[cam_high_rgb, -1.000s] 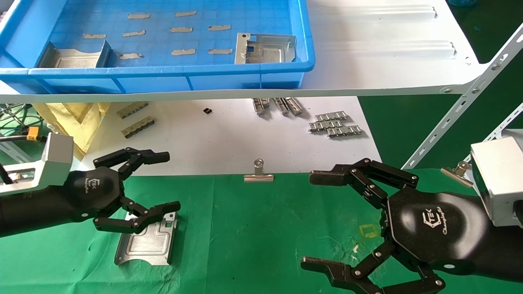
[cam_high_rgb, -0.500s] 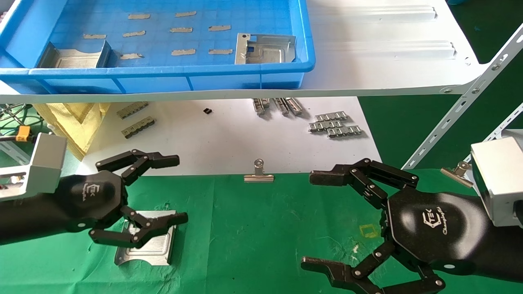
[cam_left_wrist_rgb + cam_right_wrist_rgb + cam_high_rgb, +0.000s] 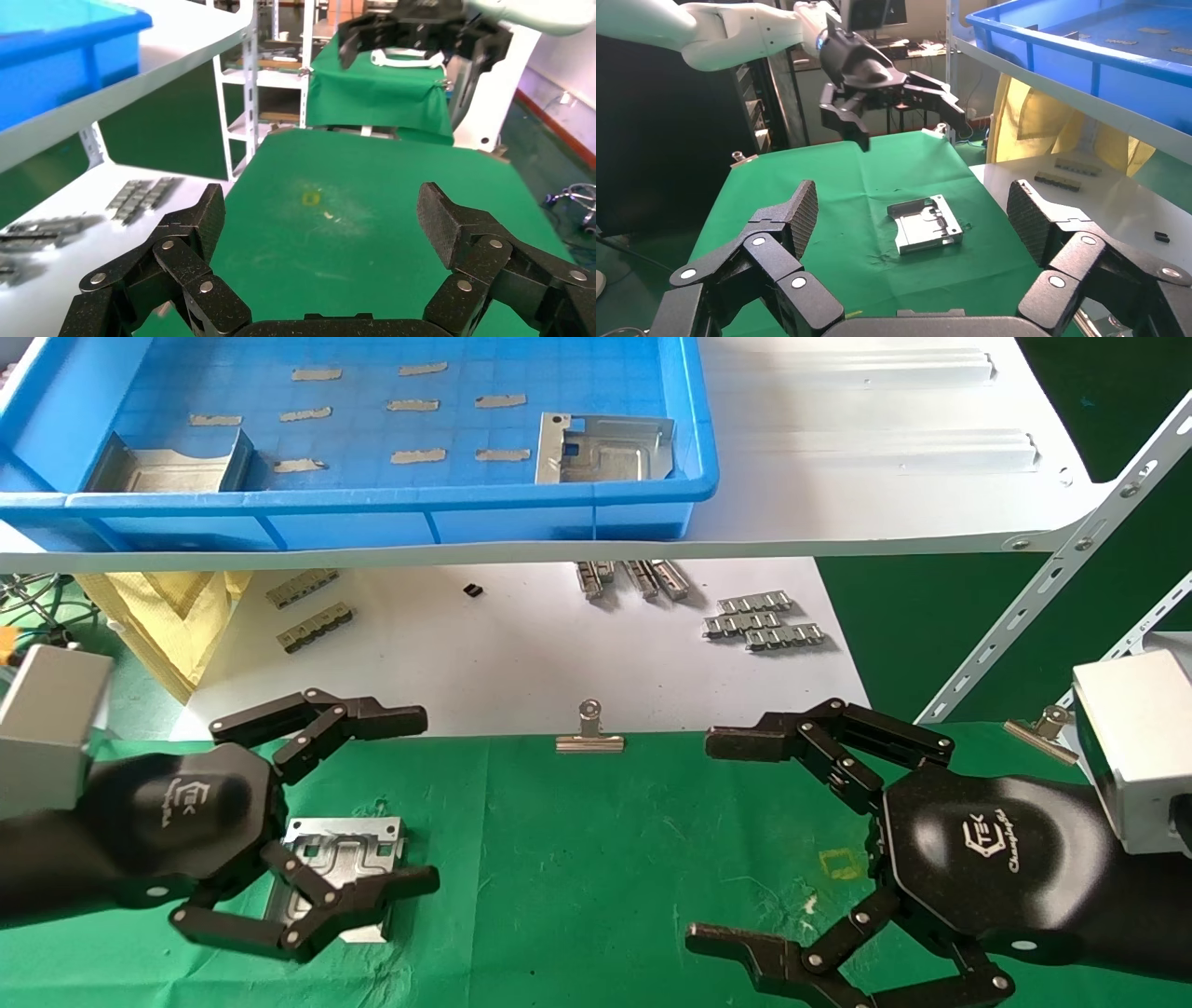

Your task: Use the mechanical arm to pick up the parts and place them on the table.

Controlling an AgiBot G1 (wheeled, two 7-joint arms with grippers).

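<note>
One part was seen laid on the bench; left end effector was observed released above it; two parts remained in the blue tray; right end effector was parked, splayed.

Worktop = green cloth w/ a small yellow square mark; part on it is shiny silver, same as the 2 parts in the blue tray. Left tool & right tool both black w/ silver rivets, white "TEK" logo on palms, silver-grey wrists. White sheet carries grey toothed strips; yellow cloth beside it, silver binder clip at the green edge.
</note>
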